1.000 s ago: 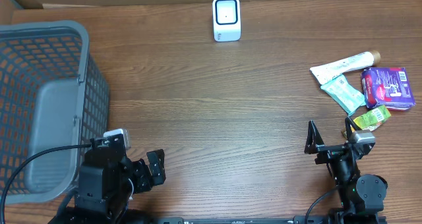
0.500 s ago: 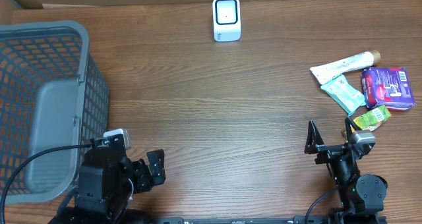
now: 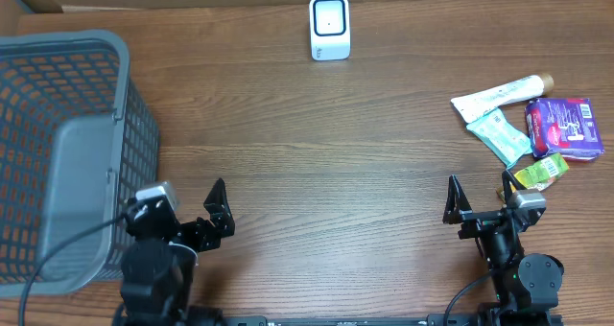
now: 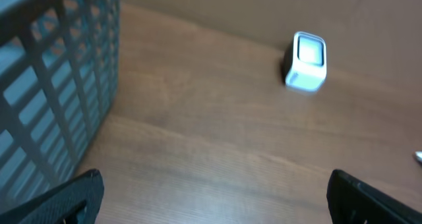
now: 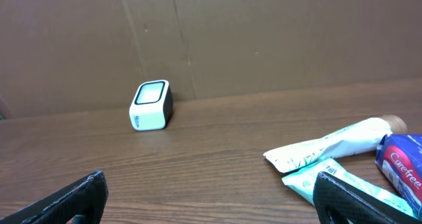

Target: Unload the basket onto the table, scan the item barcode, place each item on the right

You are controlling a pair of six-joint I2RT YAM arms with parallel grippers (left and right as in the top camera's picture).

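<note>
Items [image 3: 561,127] clustered rt side — scanner [image 3: 329,26] back ctr.

Dark wood-grain table [image 3: 317,153], brown cardboard wall [image 5: 277,33] along far edge, even light

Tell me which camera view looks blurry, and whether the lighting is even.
Left wrist view: soft all over, the scanner and basket lack crisp edges. Right wrist view: sharp, lettering on the purple pack is readable. Overhead view: sharp, wood grain of the table clear, light even, only faint shadows, no strong glare.
</note>
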